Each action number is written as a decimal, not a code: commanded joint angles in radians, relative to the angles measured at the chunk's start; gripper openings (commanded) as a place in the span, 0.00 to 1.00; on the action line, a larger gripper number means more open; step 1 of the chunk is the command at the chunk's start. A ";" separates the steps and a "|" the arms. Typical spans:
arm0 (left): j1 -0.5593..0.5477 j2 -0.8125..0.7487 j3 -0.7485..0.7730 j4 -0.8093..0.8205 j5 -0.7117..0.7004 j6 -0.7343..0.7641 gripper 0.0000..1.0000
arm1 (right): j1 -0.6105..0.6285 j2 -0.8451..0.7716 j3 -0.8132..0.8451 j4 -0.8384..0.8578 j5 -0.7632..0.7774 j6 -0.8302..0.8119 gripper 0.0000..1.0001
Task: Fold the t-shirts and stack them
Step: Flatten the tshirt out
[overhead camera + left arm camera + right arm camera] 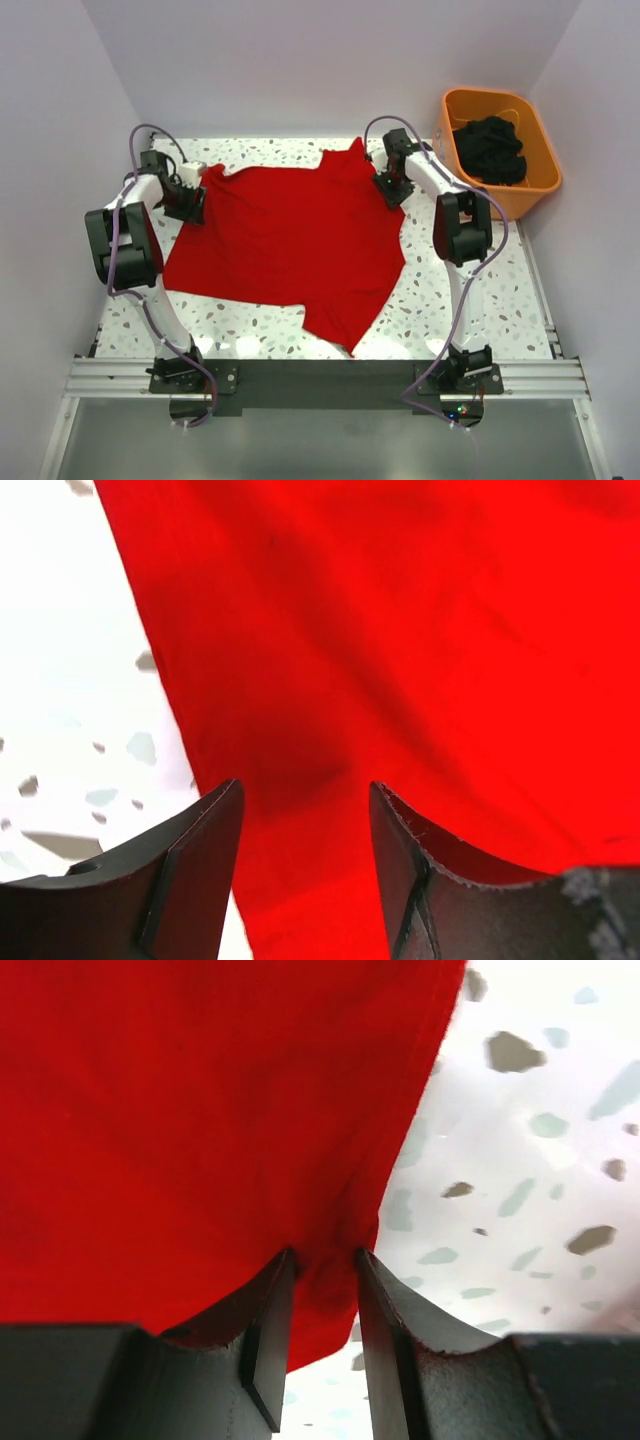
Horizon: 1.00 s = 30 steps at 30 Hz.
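One bright red t-shirt (285,240) lies spread, somewhat rumpled, across the speckled table (455,305). My left gripper (190,208) is at the shirt's far left corner. In the left wrist view its jaws (305,788) stand apart, open, over flat red cloth (400,630) near the shirt's left edge, with nothing bunched between them. My right gripper (388,188) is at the shirt's far right edge, beside a raised point of cloth. In the right wrist view it (325,1252) is shut on a small fold of the red cloth (180,1110) at the hem.
An orange plastic tub (522,196) stands at the back right, on the table, with dark clothes (490,150) heaped inside. Grey walls close in on the left, the back and the right. Bare tabletop shows right of the shirt and along the near edge.
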 commanded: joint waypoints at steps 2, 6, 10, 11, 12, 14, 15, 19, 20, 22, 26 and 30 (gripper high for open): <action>0.010 -0.012 -0.059 0.027 -0.122 -0.078 0.57 | -0.049 0.051 0.009 0.044 0.197 -0.051 0.35; 0.010 -0.058 -0.134 -0.002 -0.185 -0.095 0.55 | -0.053 0.052 0.010 0.065 0.240 -0.089 0.34; 0.010 -0.132 -0.226 -0.055 -0.187 -0.084 0.50 | -0.053 0.014 -0.017 0.078 0.204 -0.108 0.34; 0.010 -0.158 -0.256 -0.066 -0.186 -0.081 0.50 | -0.053 0.005 -0.022 0.076 0.184 -0.117 0.35; 0.010 -0.169 -0.267 -0.095 -0.163 -0.078 0.49 | -0.053 -0.003 -0.025 0.079 0.182 -0.119 0.35; 0.010 -0.205 -0.257 -0.121 -0.106 -0.067 0.48 | -0.053 -0.026 -0.008 0.053 0.123 -0.129 0.37; 0.011 -0.222 -0.246 -0.112 -0.060 -0.063 0.49 | -0.053 -0.037 -0.008 0.055 0.119 -0.131 0.38; 0.005 -0.235 -0.064 0.009 0.055 -0.102 0.54 | -0.049 -0.086 0.030 0.030 0.023 -0.132 0.43; 0.001 -0.183 -0.012 0.044 0.069 -0.115 0.54 | -0.049 -0.090 0.065 0.015 0.007 -0.126 0.44; -0.010 -0.070 0.162 0.061 0.123 -0.144 0.54 | -0.049 -0.097 0.092 -0.017 -0.005 -0.112 0.44; -0.024 0.113 0.379 0.173 0.173 -0.210 0.51 | -0.044 -0.112 0.093 -0.054 -0.043 -0.093 0.41; -0.042 0.264 0.547 0.263 0.216 -0.322 0.42 | -0.044 -0.133 0.040 -0.059 -0.057 -0.088 0.36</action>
